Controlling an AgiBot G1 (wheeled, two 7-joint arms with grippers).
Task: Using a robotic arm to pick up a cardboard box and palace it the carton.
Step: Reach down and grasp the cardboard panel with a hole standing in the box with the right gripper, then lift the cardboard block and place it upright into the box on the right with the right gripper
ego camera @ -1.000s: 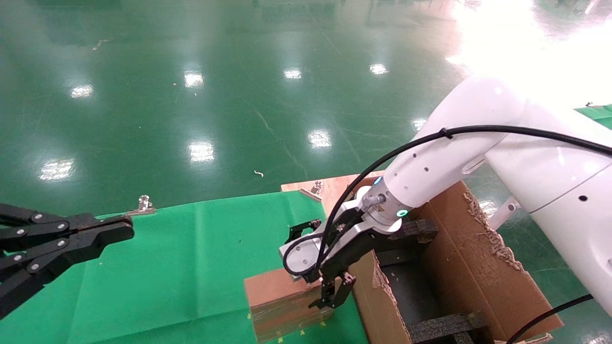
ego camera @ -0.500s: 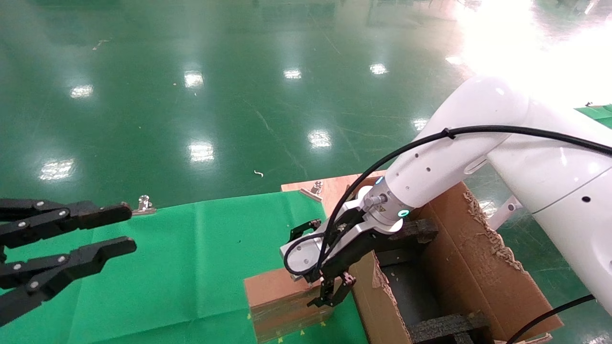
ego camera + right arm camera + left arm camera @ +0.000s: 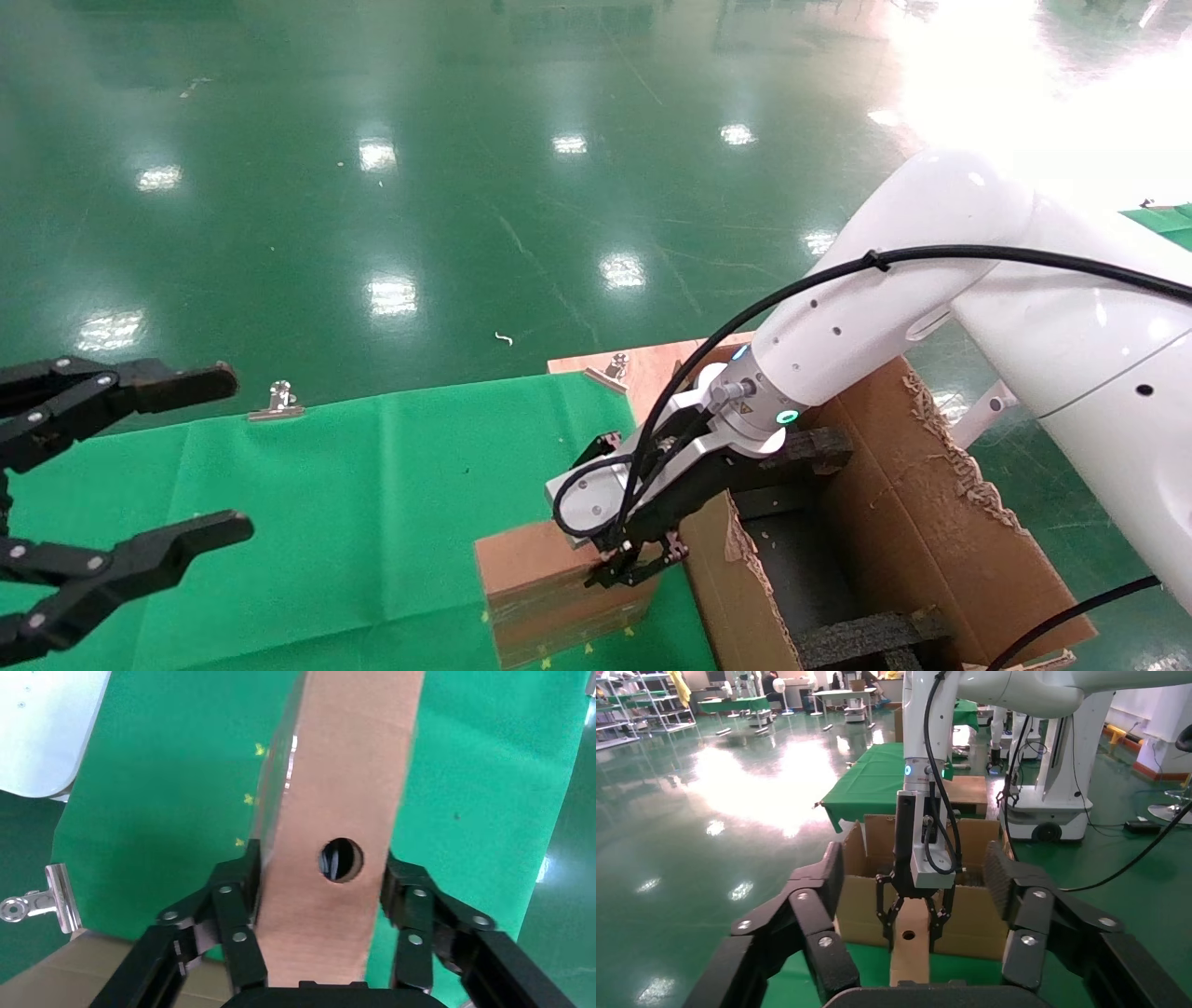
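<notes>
Cardboard box [image 3: 559, 587] on edge on green-covered desk [image 3: 372, 522] beside carton [image 3: 894, 522], long axis running away from it. Right gripper [image 3: 638, 567] angled down, fingers [image 3: 239, 917] closing around box sides. Left gripper [image 3: 140, 466] hovering, fingers wide.

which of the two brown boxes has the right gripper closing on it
The small cardboard box with the round hole; the right gripper is closing around its sides. The big ragged-edged carton stands beside it, ungripped.

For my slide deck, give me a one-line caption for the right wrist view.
Right gripper straddles the narrow, holed face of the cardboard box standing on the green cloth.
</notes>
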